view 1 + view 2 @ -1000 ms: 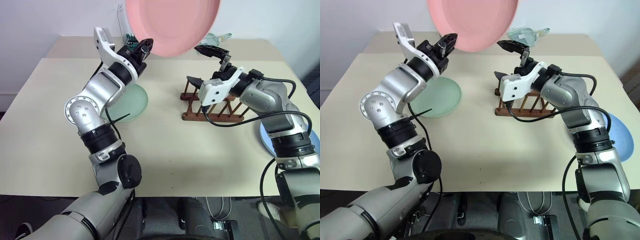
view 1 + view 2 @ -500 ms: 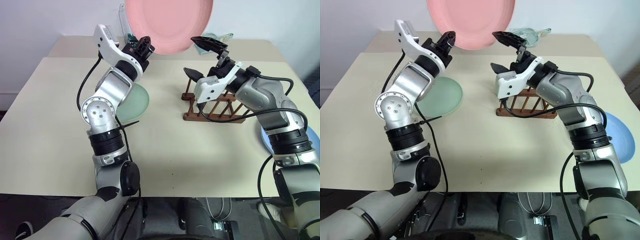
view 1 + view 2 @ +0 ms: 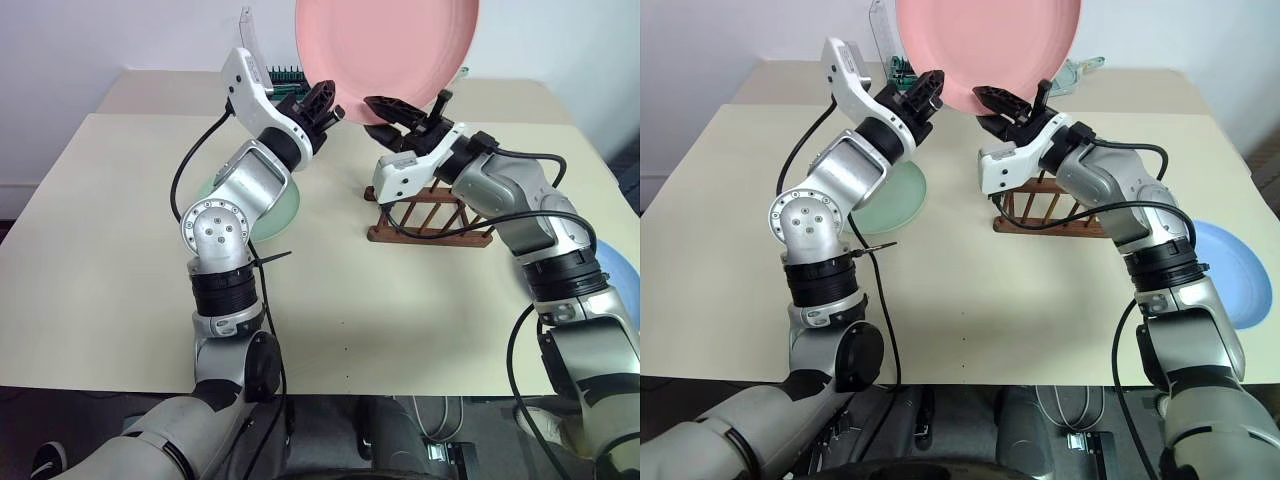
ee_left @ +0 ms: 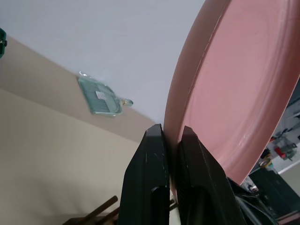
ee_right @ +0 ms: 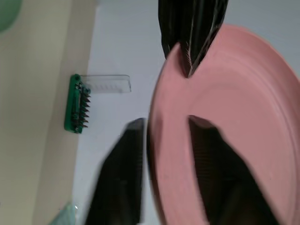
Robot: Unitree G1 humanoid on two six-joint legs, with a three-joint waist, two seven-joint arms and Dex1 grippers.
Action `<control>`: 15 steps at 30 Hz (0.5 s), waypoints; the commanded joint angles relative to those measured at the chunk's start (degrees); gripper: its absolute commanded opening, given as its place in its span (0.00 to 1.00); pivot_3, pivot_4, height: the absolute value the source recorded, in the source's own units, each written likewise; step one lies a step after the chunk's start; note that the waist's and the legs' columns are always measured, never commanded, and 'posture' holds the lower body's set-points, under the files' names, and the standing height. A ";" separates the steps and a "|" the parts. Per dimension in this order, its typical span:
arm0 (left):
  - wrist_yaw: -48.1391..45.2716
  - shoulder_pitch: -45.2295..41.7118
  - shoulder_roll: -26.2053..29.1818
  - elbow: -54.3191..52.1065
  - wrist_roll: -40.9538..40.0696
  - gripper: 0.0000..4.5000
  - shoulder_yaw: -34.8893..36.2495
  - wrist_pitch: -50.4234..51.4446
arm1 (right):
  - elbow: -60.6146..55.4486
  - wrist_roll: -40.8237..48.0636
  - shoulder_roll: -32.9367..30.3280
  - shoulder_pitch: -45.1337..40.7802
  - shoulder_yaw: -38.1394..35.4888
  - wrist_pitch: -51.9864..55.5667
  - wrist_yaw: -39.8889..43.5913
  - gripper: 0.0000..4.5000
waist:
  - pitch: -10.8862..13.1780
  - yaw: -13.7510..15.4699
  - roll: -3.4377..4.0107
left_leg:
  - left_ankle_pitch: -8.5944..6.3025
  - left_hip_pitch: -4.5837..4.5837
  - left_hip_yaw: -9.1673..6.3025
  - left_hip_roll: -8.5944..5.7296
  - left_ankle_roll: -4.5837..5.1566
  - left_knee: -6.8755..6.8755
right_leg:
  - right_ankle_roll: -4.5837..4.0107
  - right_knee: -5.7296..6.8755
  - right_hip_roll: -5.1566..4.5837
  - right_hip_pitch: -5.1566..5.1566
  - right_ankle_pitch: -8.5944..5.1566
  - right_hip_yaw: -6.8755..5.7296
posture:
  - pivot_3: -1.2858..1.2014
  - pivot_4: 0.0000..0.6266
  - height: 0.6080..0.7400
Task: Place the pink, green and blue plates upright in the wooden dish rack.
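Presently, the green plate point(image 3: 262, 203) is seen lying flat on the table point(image 3: 90, 250), partly hidden behind the left arm. The pink plate point(image 3: 390, 50) is held raised above the table, its lower rim pinched between the closed fingers of the left gripper point(image 3: 330, 100). The right gripper point(image 3: 1002, 104) is placed astride the same rim, one finger on each face; whether it presses the plate cannot be told. The rack point(image 3: 432, 220) stands empty behind the right forearm. The blue plate point(image 3: 1230, 270) lies flat at the table's right edge.
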 commanded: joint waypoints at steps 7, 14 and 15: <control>-3.26 -0.20 -1.04 -0.35 -2.85 0.00 -1.69 -1.86 | 1.91 -0.13 -2.11 -2.18 -0.77 -0.03 -2.50 0.01 | 0.00 0.04 0.01 | 0.00 0.00 0.00 0.00 0.00 -0.01 | 0.00 -0.01 0.00 0.00 0.00 0.00 | 0.52 0.24 1.00; -7.94 0.47 -0.47 -0.96 -5.74 0.57 -3.79 0.27 | 3.72 0.16 -3.62 -2.63 -1.38 1.13 -3.17 0.00 | 0.00 -0.02 0.01 | -0.01 -0.01 0.00 0.00 0.01 -0.01 | 0.00 -0.06 0.00 0.02 0.00 -0.01 | 0.52 0.24 1.00; -9.13 0.78 -0.29 -1.53 -6.97 0.68 -4.15 1.00 | 4.14 0.57 -3.81 -2.71 -1.64 1.44 -3.28 0.00 | 0.00 -0.03 0.01 | -0.01 -0.01 0.00 0.00 0.02 -0.02 | 0.00 -0.06 0.00 0.02 0.00 -0.01 | 0.52 0.24 1.00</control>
